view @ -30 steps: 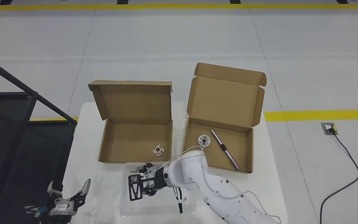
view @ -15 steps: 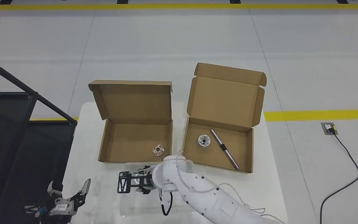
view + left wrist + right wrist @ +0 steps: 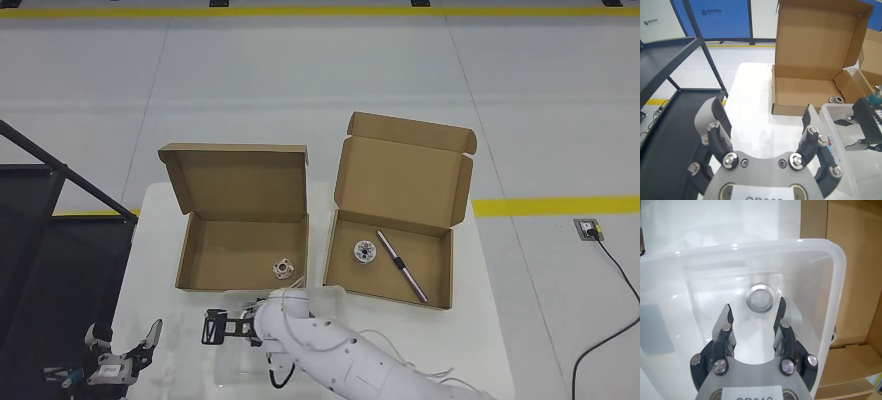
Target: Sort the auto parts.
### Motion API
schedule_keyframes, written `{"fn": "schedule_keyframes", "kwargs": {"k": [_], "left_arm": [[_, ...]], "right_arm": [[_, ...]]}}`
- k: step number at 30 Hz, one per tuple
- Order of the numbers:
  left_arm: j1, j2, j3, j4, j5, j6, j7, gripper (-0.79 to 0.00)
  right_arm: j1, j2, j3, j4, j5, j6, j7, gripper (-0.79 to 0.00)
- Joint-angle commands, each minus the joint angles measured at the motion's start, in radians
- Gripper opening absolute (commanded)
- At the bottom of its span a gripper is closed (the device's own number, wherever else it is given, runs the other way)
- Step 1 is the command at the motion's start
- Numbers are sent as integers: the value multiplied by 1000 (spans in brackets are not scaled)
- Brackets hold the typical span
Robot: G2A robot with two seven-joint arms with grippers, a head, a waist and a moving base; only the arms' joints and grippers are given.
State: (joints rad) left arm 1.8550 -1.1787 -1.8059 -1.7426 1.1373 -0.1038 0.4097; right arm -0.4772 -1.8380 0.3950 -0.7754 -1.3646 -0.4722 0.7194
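The right arm [image 3: 350,355] - white, bent at the elbow - lies stretched across toward the robot's left side. Its wrist is turned so that the right claw [image 3: 210,327] points leftward and tilts down. The two black-padded fingers [image 3: 730,313] of this claw stand parted, with nothing gripped between them. The left claw [image 3: 124,340] is held raised at the far left, well apart from the right one - its fingers [image 3: 720,111] are spread wide and hold nothing.

Ring [image 3: 760,299] silver metallic, bin [image 3: 838,279] translucent milky-white, left-hand box [image 3: 240,185] & right-hand box [image 3: 400,175] plain brown cardboard, table [image 3: 150,260] white, rack [image 3: 668,56] matte blk, floor stripe [image 3: 560,207] yellow.
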Motion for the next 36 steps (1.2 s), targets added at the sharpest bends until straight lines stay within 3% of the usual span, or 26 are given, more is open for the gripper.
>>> {"fn": "schedule_keyframes", "kwargs": {"k": [1, 6, 21, 27, 36], "left_arm": [[0, 0, 0, 0, 0, 0, 0, 0], [0, 0, 0, 0, 0, 0, 0, 0], [0, 0, 0, 0, 0, 0, 0, 0], [0, 0, 0, 0, 0, 0, 0, 0], [0, 0, 0, 0, 0, 0, 0, 0]], "right_arm": [[10, -14, -2, 31, 7, -4, -8, -302], [33, -52, -10, 108, 14, 4, -21, -326], [75, -157, -38, 287, 5, 28, -32, -256], [86, -168, -45, 315, 19, 23, -49, -197], [98, -171, -62, 337, 57, 2, -69, -277]]}}
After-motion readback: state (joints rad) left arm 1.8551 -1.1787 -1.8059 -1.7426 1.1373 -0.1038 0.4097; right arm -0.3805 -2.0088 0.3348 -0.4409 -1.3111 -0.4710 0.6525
